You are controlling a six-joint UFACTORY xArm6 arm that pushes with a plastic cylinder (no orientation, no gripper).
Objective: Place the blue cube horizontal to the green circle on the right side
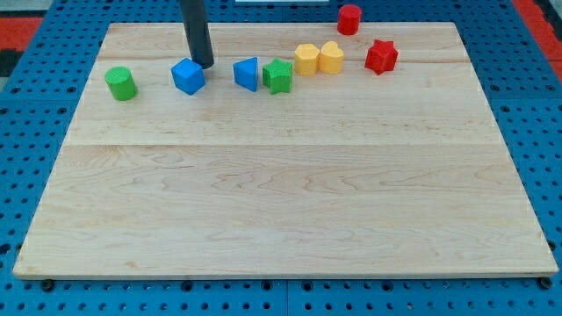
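The blue cube (188, 76) sits on the wooden board near the view's top left. The green circle (121, 83), a short cylinder, stands to its left at about the same height in the view, with a gap between them. My tip (204, 65) rests just above and to the right of the blue cube, touching or almost touching its upper right corner. The dark rod rises from there out of the view's top.
To the right of the cube lie a blue triangular block (248, 74), a green star (278, 76), a yellow hexagon-like block (306, 59), a yellow heart (331, 57), a red star (381, 56) and a red cylinder (349, 18) at the board's top edge (281, 25).
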